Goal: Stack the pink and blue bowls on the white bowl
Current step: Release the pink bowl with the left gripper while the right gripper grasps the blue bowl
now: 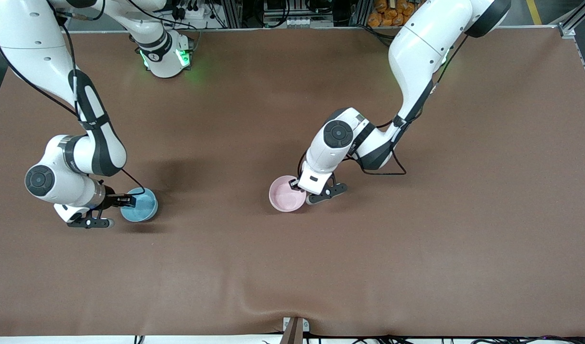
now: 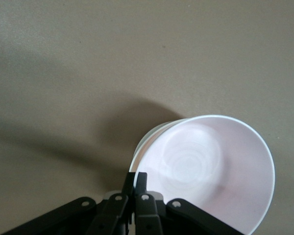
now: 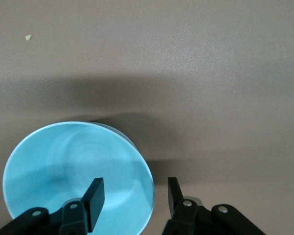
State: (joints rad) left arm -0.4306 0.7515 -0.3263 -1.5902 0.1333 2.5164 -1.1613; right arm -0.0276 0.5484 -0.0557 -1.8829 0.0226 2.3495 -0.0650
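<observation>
The pale pink bowl (image 1: 284, 195) is near the table's middle. My left gripper (image 1: 295, 187) is shut on its rim at the side toward the left arm's end. In the left wrist view the pink bowl (image 2: 210, 166) looks tilted, with the gripper (image 2: 135, 177) pinching its edge. A pale second edge (image 2: 146, 142) shows just under it; I cannot tell whether that is the white bowl, which shows nowhere else. The sky blue bowl (image 1: 142, 206) stands toward the right arm's end. My right gripper (image 1: 128, 200) is open, one finger inside the blue bowl (image 3: 63, 166) and one outside, straddling its rim (image 3: 134, 188).
The brown table cover (image 1: 417, 229) has a raised fold (image 1: 292, 310) at its edge nearest the front camera. A small crumb (image 3: 28, 37) lies on the cover near the blue bowl. The right arm's base (image 1: 166, 57) stands at the table's back edge.
</observation>
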